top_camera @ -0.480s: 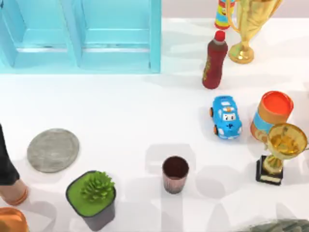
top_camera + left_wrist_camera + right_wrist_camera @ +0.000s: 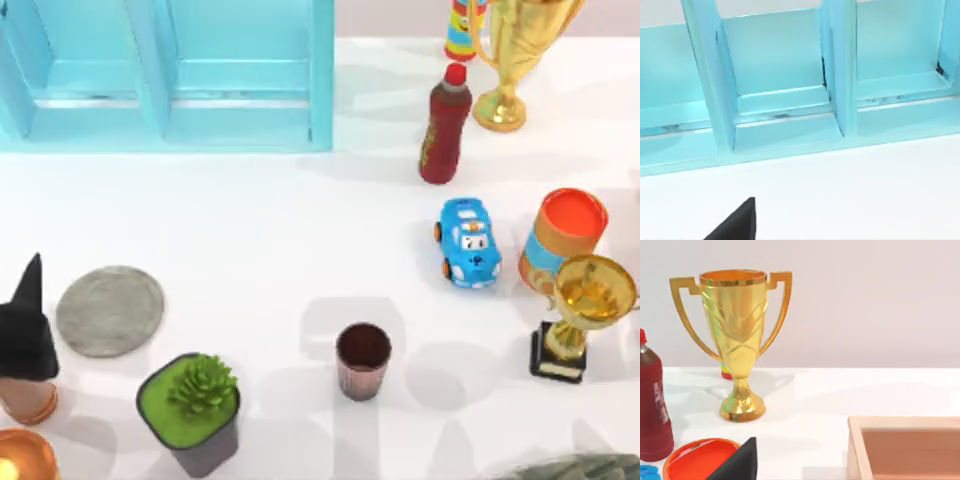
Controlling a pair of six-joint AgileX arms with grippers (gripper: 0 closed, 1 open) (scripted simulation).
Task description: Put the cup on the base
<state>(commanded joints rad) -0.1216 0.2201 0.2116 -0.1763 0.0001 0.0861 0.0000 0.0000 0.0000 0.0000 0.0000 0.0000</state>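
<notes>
One cup stands upright near the front of the table, a little right of centre, with bare white surface on its left, right and far sides; one base lies flat well to its left, near the table's left edge, the two well apart. Between them, toward the front, sits one potted green plant in a dark square pot, just beside the base's near-right edge. The left gripper shows as a dark pointed tip at the left edge, just left of the base; whether its fingers are spread or closed I cannot tell; the same dark tip juts into the left wrist view, which faces one turquoise shelf unit along the far left edge. A broad open strip runs across the middle of the table between that shelf and the front row of things. On the right side crowd two gold trophies, one red-capped bottle, one blue toy car and one orange-topped can; two copper-coloured rounded objects sit at the front left corner. The right wrist view has a dark finger tip of the right gripper, its spread not readable, facing a trophy, with one wooden tray beside.
</notes>
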